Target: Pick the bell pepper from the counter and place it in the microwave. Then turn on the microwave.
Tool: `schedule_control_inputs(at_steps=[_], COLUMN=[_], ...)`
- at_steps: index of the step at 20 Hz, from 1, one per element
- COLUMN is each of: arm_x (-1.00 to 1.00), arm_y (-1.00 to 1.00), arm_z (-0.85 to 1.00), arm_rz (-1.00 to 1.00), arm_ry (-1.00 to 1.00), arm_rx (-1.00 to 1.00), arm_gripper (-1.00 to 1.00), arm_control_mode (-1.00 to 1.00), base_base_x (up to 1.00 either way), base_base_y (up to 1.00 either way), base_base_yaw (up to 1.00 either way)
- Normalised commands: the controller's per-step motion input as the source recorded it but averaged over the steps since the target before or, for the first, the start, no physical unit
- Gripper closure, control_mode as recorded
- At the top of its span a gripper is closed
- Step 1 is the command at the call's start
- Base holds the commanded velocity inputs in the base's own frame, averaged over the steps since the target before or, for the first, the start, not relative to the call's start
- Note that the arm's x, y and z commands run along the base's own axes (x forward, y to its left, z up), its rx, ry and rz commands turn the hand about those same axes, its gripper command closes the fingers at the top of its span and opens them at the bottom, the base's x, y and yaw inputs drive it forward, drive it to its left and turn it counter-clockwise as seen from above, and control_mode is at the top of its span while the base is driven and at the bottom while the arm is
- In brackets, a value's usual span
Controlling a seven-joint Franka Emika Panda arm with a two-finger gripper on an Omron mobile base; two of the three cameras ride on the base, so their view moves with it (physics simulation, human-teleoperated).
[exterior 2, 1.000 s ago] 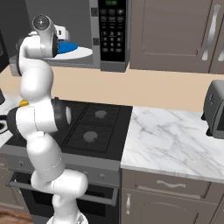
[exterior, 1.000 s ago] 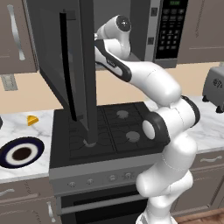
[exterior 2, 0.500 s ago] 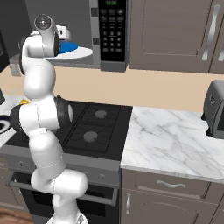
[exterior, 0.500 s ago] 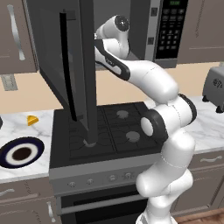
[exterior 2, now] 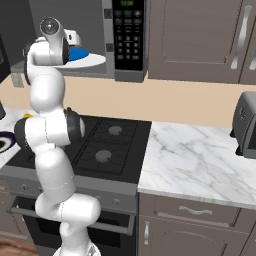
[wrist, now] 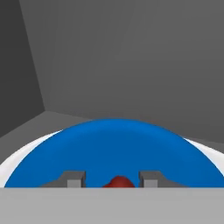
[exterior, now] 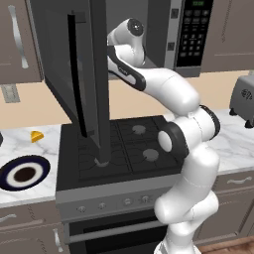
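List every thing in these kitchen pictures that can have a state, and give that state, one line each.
microwave: door swung wide open.
turntable: white, with a blue plate on it, inside the microwave.
bell pepper: low between the fingers, over the blue plate; whether gripped or released cannot be told.
plate: empty, flat on the counter.
yellow wedge: lying on the counter.
toaster: upright on the counter.
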Motion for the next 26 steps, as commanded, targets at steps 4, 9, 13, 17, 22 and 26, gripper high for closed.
schedule_control_inputs(at_steps=[4, 9, 13, 17, 22, 26], arm_x=[0.09, 0.09, 0.11, 0.12, 0.13, 0.08], arm_y=[0.05, 0.02, 0.01, 0.0, 0.02, 0.01], arm_z=[-0.06, -0.05, -0.03, -0.02, -0.02, -0.01], arm_rz=[0.0, 0.0, 0.0, 0.0, 0.0, 0.0], arm_ry=[0.0, 0.0, 0.0, 0.0, 0.0, 0.01], arm_rx=[-0.02, -0.01, 0.0, 0.0, 0.0, -0.01], arm_gripper=[1.0, 1.0, 1.0, 1.0, -1.0, -1.0], arm_control_mode=[-1.0, -1.0, -1.0, -1.0, -1.0, -1.0], base_base_x=[0.0, 0.0, 0.0, 0.0, 0.0, 0.0], base_base_y=[0.0, 0.0, 0.0, 0.0, 0.0, 0.0], base_base_yaw=[0.0, 0.0, 0.0, 0.0, 0.0, 0.0])
